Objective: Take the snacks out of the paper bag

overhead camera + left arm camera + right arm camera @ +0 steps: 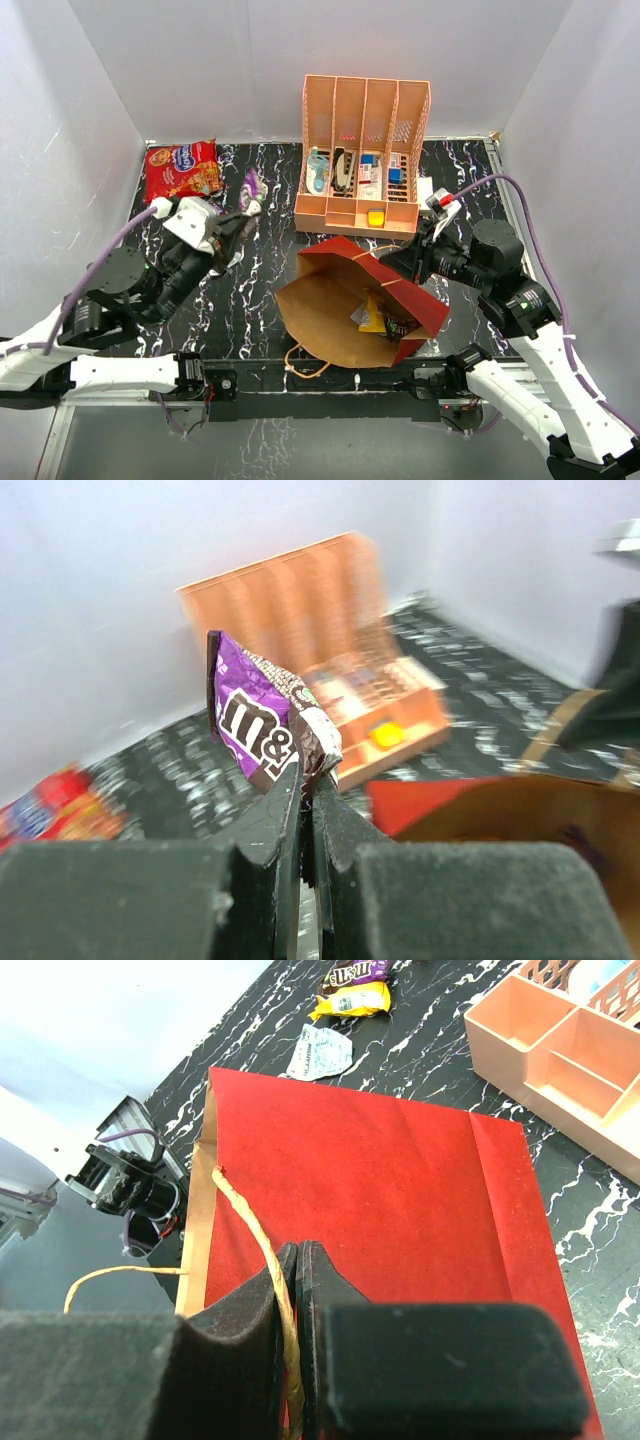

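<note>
I have the left gripper clenched on the bottom corner of a purple candy packet. The packet sticks up above the fingertips, held off the table at the left-centre of the overhead view. It sits between the red cookie bag in the upper left and the paper bag. The cookie bag lies flat on the black marbled table near the back wall.

The paper bag lies on its side at the lower centre of the overhead view, red wall up, its brown mouth gaping toward the bottom left. Inside it I see a yellow snack with a darker one beside it, deep toward the bag's closed end. The loose twine handle loops out onto the table at the mouth's lower edge. My right gripper is pinched tight on the upper twine handle, against the red wall.

At the top of the right wrist frame, beyond the bag, a yellow packet, a brown packet touching it and a silver wrapper lie on the table. The peach rack stands upright behind the bag, upper centre.
</note>
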